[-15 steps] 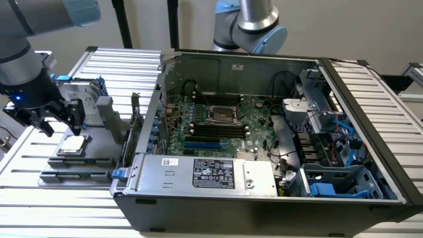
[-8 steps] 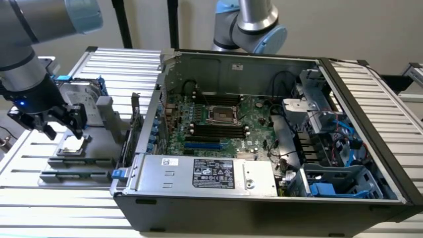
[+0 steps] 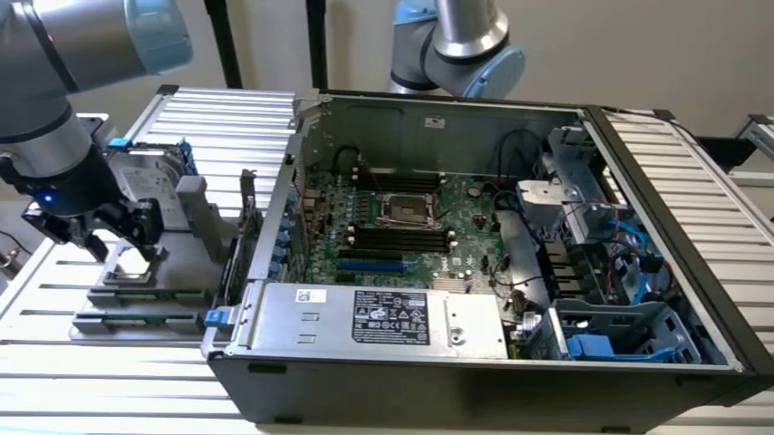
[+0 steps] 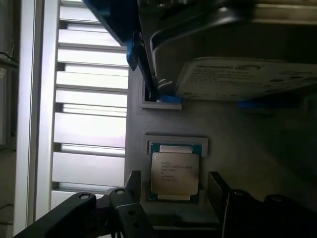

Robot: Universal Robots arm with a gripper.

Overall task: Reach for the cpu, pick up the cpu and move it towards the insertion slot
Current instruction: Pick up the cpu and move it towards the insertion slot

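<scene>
Pincer (image 3: pixel 121 246) of the robot arm (image 3: pixel 54 109), at the exterior view's left, hangs directly over the cpu (image 3: pixel 130 264) with its two fingers apart, one to either side of the chip. The cpu lies flat in a shallow square recess of a grey holder (image 3: pixel 176 272), which stands on the slatted table (image 3: pixel 72 381). In the wrist view the dark fingers (image 4: pixel 132 183) flank the cpu (image 4: pixel 175 172), and a strip of the grey holder (image 4: pixel 237 144) shows between each finger and the chip's edge; the pincer (image 4: pixel 174 182) is spread, not clamped on anything. The chip's silver top carries small printed lines, too fine to read. Just beyond the cpu on the same holder sits a hard drive (image 3: pixel 145 181) with a white label (image 4: pixel 237 79).

Further toward the exterior view's right, beside the holder, an open computer case (image 3: pixel 484 381) lies on its side. Its green motherboard (image 3: pixel 472 204) faces upward, and the insertion slot (image 3: pixel 405 210), a square silver frame with a dark centre, sits near the board's middle, well apart from the cpu. Long black memory slots (image 3: pixel 400 237) run beside the socket. A power supply (image 3: pixel 375 317) with a printed label fills the near edge of the case. A second robot arm (image 3: pixel 454 41) stands behind the case.
</scene>
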